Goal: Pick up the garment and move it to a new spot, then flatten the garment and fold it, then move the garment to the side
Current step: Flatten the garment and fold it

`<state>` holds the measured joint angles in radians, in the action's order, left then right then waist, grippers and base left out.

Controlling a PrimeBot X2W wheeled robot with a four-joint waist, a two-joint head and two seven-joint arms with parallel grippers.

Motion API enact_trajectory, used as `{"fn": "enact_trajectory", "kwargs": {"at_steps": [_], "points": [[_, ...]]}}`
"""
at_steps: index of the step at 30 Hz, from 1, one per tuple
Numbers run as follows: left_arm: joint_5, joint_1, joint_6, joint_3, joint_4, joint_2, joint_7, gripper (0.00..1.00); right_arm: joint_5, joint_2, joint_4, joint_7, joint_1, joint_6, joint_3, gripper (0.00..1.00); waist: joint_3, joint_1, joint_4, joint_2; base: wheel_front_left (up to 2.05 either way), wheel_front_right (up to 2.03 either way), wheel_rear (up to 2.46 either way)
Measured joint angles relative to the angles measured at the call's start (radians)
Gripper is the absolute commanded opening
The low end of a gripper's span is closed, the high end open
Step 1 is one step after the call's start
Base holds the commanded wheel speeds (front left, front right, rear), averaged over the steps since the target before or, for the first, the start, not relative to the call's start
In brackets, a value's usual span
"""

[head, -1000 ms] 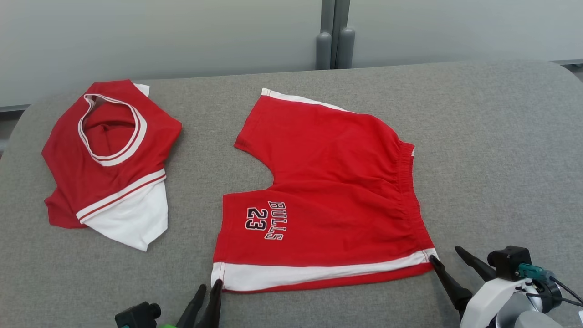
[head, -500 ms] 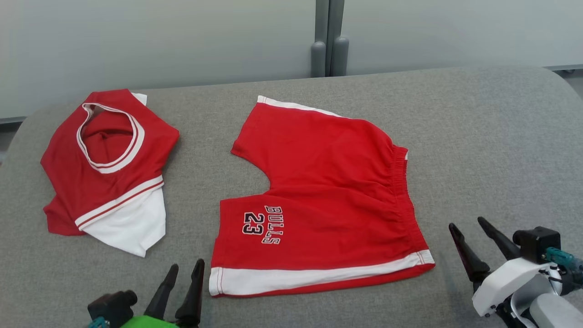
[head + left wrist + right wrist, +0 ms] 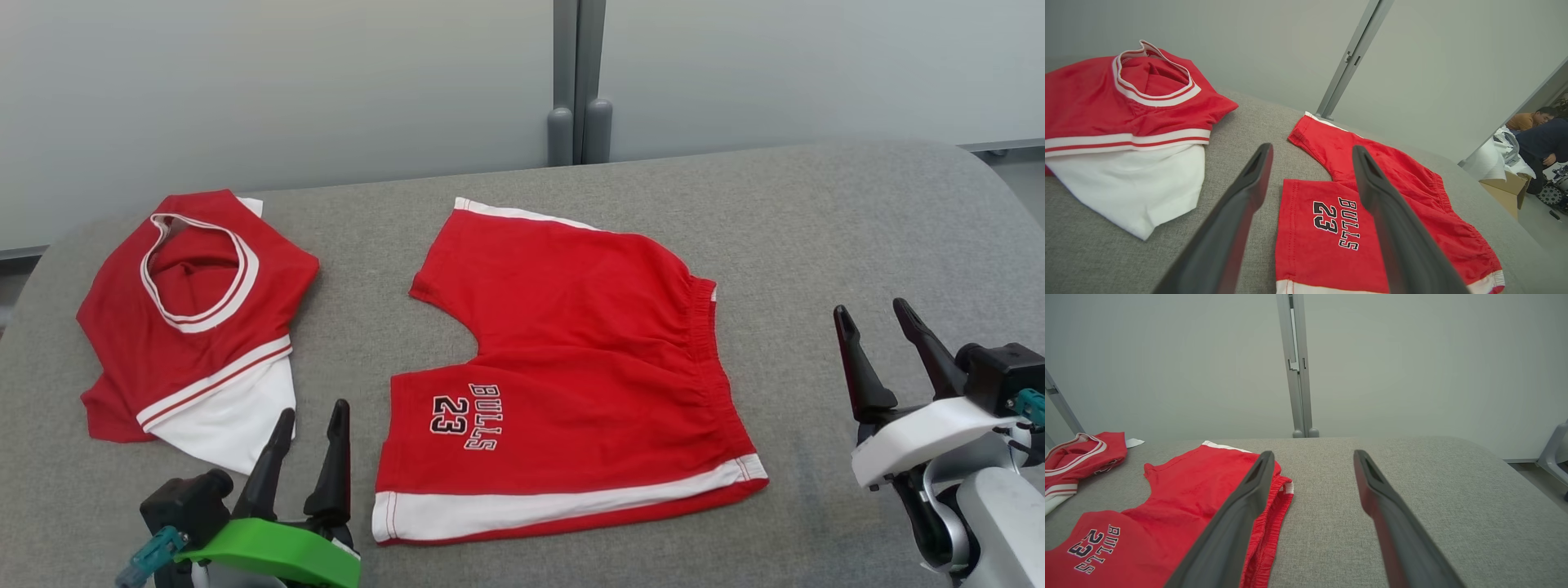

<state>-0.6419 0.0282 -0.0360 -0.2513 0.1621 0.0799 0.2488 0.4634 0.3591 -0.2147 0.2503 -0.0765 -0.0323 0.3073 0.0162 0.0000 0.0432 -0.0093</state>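
The garment, red shorts (image 3: 571, 367) with a white hem band and "BULLS 23" on one leg, lies spread flat mid-table, waistband to the right. The shorts (image 3: 1327, 245) also show between and beyond my left fingers, and again (image 3: 1167, 506) to the left of my right fingers. My left gripper (image 3: 313, 408) is open, just left of the near-left hem corner and apart from the cloth; seen from its own wrist, the left gripper (image 3: 1311, 148) holds nothing. My right gripper (image 3: 869, 308) is open, right of the waistband and off the cloth; in its wrist view the right gripper (image 3: 1312, 452) is empty.
A folded red and white jersey (image 3: 192, 318) lies at the table's left. The grey padded table (image 3: 857, 220) has rounded corners and a pale wall with a grey post (image 3: 571, 82) behind it. A seated person (image 3: 1535, 139) and a cardboard box (image 3: 1502, 192) are far off.
Both grippers have drawn back from the shorts' near hem corners. The left one has gone from half open to fully open, and the right one has moved right and up. The head camera has tilted.
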Motion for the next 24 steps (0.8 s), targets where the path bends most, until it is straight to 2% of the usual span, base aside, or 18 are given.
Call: {"fn": "enact_trajectory", "kwargs": {"at_steps": [5, 10, 24], "points": [[0.058, 0.006, 0.04, 0.033, -0.014, 0.0, 0.0, 1.0, -0.023, -0.036, 0.043, 0.0, 0.0, -0.031, -0.017, 1.0, 0.004, 0.0, -0.001, 0.0, 0.0, 0.0, 0.0], [0.091, 0.037, 0.071, 0.06, -0.03, -0.001, 0.0, 1.0, -0.043, -0.06, 0.073, 0.0, 0.003, -0.042, -0.028, 1.0, 0.007, 0.0, -0.003, 0.0, 0.0, 0.0, 0.0], [0.173, 0.084, 0.089, 0.074, -0.072, -0.006, 0.003, 1.0, -0.052, -0.108, 0.077, 0.001, 0.069, -0.049, -0.029, 1.0, 0.007, 0.0, -0.01, 0.0, 0.0, 0.0, 0.0]]}}
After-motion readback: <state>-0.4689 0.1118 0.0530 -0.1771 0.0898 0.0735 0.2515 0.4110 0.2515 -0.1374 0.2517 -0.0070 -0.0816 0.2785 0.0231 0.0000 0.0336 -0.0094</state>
